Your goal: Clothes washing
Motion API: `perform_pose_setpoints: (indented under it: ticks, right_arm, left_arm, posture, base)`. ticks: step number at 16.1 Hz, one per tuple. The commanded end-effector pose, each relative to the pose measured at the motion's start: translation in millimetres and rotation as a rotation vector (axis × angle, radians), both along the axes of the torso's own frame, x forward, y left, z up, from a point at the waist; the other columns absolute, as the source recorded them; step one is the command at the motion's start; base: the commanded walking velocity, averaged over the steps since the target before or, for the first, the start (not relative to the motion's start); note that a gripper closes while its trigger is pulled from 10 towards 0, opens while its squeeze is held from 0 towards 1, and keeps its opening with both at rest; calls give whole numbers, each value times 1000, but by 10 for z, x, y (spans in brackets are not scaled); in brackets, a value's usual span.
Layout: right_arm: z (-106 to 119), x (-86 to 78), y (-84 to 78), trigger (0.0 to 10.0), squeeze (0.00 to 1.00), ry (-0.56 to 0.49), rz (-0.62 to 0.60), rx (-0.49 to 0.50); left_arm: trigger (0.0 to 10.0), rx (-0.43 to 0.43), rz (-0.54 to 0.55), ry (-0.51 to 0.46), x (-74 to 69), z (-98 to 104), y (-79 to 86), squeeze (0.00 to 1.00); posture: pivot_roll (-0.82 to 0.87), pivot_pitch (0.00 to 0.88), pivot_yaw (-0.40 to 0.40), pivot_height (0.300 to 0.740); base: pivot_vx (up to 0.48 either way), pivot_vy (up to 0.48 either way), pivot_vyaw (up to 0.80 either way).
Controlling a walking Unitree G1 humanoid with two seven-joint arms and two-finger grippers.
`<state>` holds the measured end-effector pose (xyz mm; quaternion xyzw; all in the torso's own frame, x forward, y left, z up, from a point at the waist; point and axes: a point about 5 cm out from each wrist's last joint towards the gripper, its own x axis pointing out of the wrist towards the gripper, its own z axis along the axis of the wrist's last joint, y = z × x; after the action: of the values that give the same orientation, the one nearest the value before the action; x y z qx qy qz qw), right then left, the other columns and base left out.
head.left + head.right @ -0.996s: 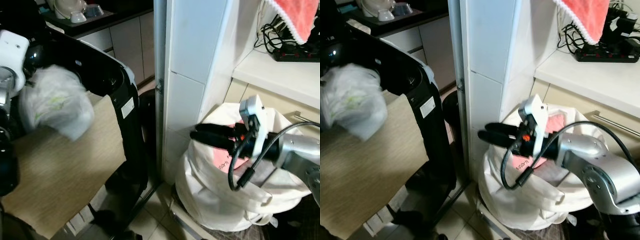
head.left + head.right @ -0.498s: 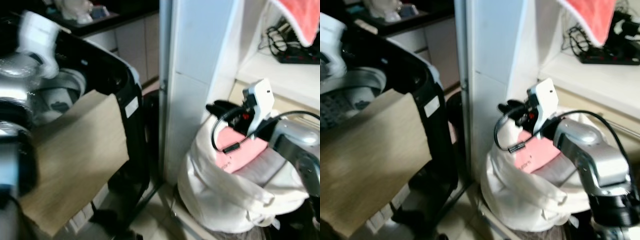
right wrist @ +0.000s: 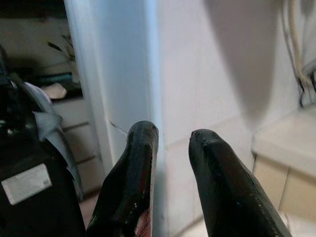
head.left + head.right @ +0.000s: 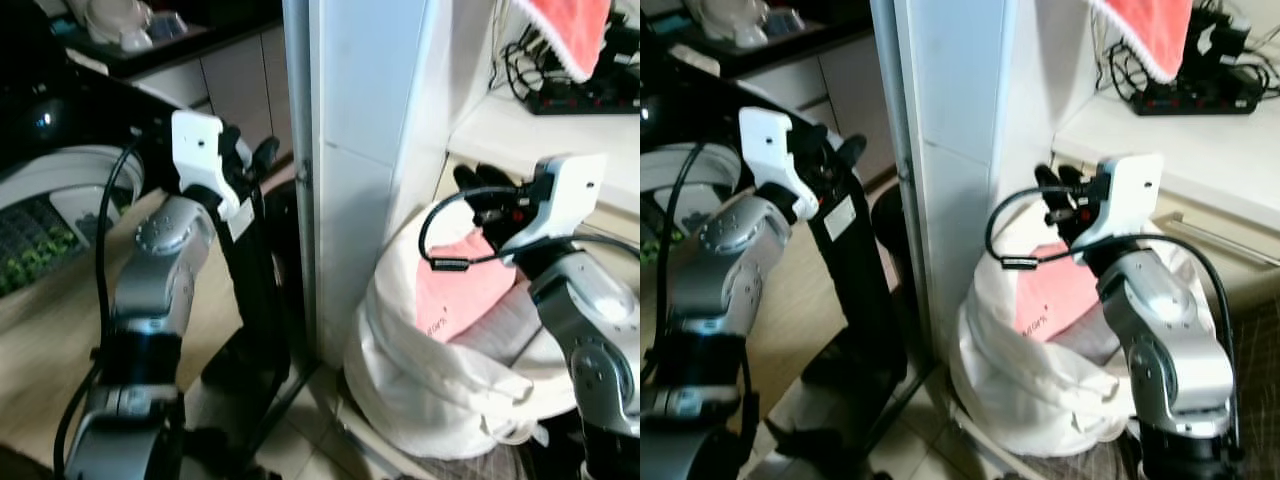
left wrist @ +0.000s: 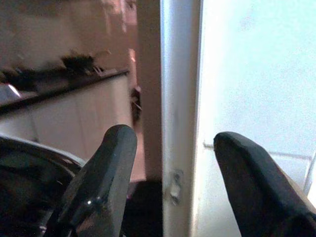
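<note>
Laundry: one white bag (image 4: 430, 380) at right on the floor, one pink garment (image 4: 455, 290) in its mouth, just below and near of the right gripper (image 4: 478, 182), fingers slightly apart, empty. Left gripper (image 5: 170, 163) is raised beside the pillar (image 4: 365, 150), fingers wide apart, empty; one washer (image 4: 60, 180) sits far left.

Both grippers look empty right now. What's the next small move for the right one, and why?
Probably move the right gripper away from the white laundry bag toward the washing machine. Its fingers are open and hold nothing, it hovers just above the bag's mouth, and the left gripper is up by the washing machine, also empty.
</note>
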<state>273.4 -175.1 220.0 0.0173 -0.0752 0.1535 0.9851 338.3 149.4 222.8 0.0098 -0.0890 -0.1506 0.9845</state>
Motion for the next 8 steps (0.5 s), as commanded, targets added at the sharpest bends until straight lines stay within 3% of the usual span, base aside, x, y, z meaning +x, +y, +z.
perform_pose_setpoints:
  ticks: [1,5,6,8]
  right_arm:
    - [87,-59,119,10000,0,-56,40,18]
    - [140,-157,302,10000,0,-102,73,121]
    - [134,-154,316,10000,0,-100,74,119]
    - [86,-125,397,10000,0,-95,75,107]
  left_arm:
    - [10000,46,38,8,-86,15,-31,0]
    - [10000,-40,-1,68,-337,27,-194,0]
    - [10000,-54,-13,65,-345,25,-212,0]
    - [10000,5,-3,-8,-262,134,-311,0]
  posture:
    - [-121,0,77,740]
    - [-104,0,82,740]
    - [-102,0,81,740]
    - [-86,0,79,740]
  base:
    - [0,0,800]
    - [0,0,800]
    - [0,0,800]
    - [0,0,800]
